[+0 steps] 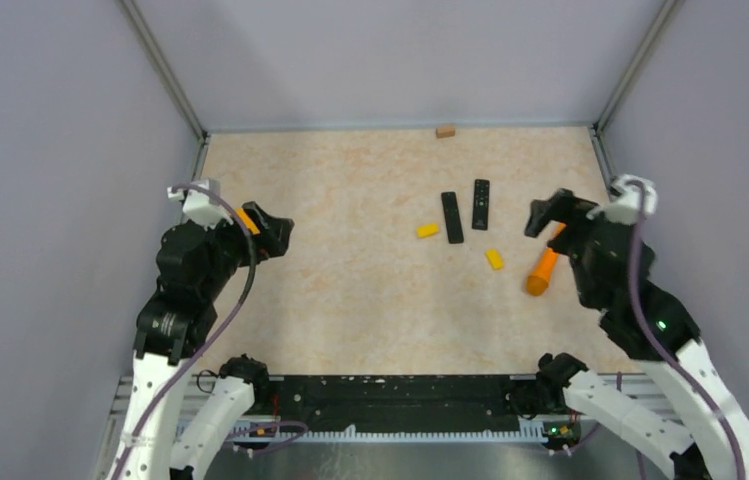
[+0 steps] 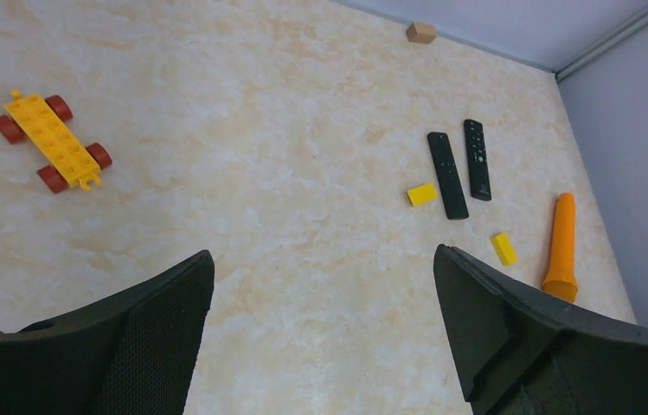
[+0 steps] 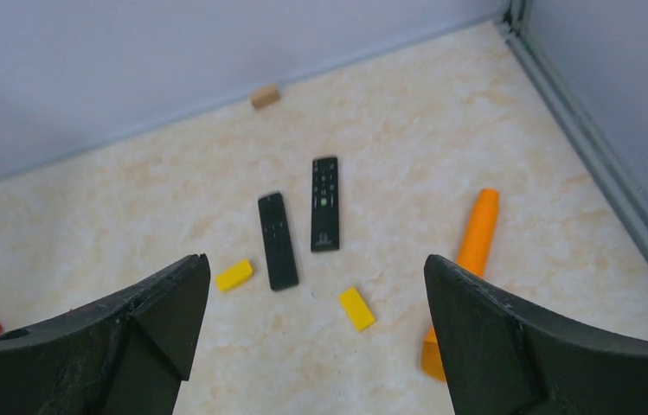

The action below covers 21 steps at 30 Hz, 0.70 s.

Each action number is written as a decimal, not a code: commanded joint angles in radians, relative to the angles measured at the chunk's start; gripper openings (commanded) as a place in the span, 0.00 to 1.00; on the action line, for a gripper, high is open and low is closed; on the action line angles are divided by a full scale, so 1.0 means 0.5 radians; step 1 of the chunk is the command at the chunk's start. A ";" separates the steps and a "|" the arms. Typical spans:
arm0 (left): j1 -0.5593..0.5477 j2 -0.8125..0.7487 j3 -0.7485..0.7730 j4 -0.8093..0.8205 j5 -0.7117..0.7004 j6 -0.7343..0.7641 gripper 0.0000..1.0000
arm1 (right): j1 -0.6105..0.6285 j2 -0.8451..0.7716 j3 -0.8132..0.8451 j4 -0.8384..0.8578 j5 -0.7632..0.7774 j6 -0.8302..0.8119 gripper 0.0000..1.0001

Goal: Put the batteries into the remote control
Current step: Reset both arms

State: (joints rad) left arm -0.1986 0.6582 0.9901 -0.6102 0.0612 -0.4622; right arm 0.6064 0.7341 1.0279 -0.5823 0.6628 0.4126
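Two black remotes lie side by side right of the table's centre: both about the same length. They also show in the left wrist view (image 2: 447, 175) (image 2: 477, 159) and the right wrist view (image 3: 278, 240) (image 3: 324, 203). No batteries show in any view. My left gripper (image 1: 275, 232) (image 2: 322, 259) is open and empty, held above the table's left side. My right gripper (image 1: 547, 212) (image 3: 315, 261) is open and empty, held above the table just right of the remotes.
Two small yellow blocks (image 1: 428, 230) (image 1: 494, 259) lie by the remotes. An orange cone-shaped stick (image 1: 543, 270) lies under my right gripper. A tan block (image 1: 444, 130) sits at the back wall. A yellow toy car base with red wheels (image 2: 52, 143) sits at the left.
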 commanded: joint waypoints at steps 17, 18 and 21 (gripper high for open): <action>-0.004 -0.388 0.481 -0.325 -0.235 0.080 0.99 | -0.010 -0.572 0.570 -0.373 0.141 0.088 0.96; -0.004 -0.391 0.486 -0.329 -0.237 0.083 0.99 | -0.010 -0.575 0.561 -0.371 0.142 0.091 0.97; -0.005 -0.393 0.493 -0.327 -0.230 0.100 0.99 | -0.010 -0.573 0.534 -0.356 0.150 0.099 0.97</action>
State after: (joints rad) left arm -0.1986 0.4664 1.2072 -0.7784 -0.0460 -0.4309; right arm 0.6064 0.4412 1.2903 -0.7570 0.7547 0.4500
